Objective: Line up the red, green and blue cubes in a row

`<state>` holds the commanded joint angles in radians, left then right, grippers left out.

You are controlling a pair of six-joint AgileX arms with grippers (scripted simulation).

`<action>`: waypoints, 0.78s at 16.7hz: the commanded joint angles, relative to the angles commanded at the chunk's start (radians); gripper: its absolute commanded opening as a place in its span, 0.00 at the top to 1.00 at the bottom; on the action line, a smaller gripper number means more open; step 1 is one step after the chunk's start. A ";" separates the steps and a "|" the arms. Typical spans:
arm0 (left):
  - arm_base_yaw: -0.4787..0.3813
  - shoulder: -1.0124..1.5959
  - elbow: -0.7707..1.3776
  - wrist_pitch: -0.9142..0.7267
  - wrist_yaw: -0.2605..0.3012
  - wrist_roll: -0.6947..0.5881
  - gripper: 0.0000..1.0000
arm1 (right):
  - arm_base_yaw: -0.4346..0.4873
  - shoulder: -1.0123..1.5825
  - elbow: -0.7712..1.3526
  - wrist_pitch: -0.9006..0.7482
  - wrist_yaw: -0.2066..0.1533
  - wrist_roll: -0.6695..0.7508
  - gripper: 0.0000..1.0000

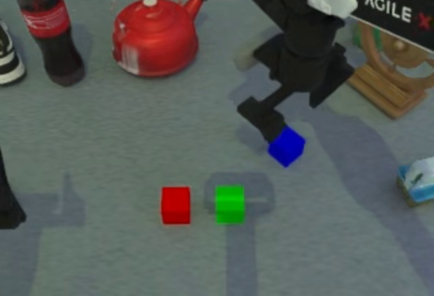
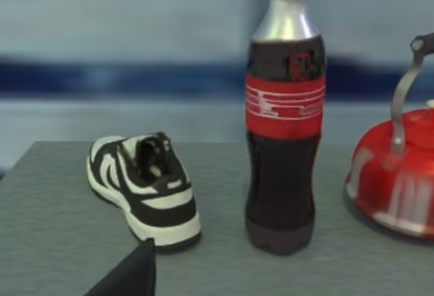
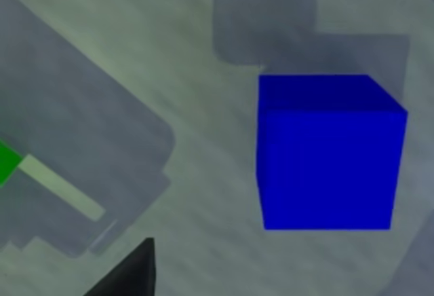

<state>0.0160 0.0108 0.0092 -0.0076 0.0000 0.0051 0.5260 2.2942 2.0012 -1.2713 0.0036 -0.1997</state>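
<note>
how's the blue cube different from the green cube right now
The blue cube is deep blue; the green cube is bright green. In the top view the blue cube sits turned at an angle, right at the right end effector, while the green cube lies square beside the red cube, with no end effector near it. The blue cube is off that pair's line, up and to the right. Both are small, plain cubes of like size.

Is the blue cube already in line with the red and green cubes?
No. In the top view the blue cube sits farther back and right of the red cube and green cube.
</note>
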 joint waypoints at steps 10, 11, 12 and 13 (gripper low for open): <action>0.004 -0.011 -0.009 0.008 0.000 -0.005 0.00 | 0.002 0.029 -0.052 0.071 0.001 -0.002 0.00; 0.004 -0.011 -0.009 0.008 0.000 -0.005 0.00 | 0.002 0.039 -0.079 0.113 0.001 -0.002 0.00; 0.004 -0.011 -0.009 0.008 0.000 -0.005 0.00 | 0.002 0.049 -0.109 0.159 0.001 -0.001 0.00; 0.004 -0.011 -0.009 0.008 0.000 -0.005 0.00 | 0.003 0.060 -0.138 0.201 0.001 0.000 0.00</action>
<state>0.0200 0.0000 0.0000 0.0000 0.0000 0.0000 0.5288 2.3539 1.8635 -1.0708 0.0046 -0.1999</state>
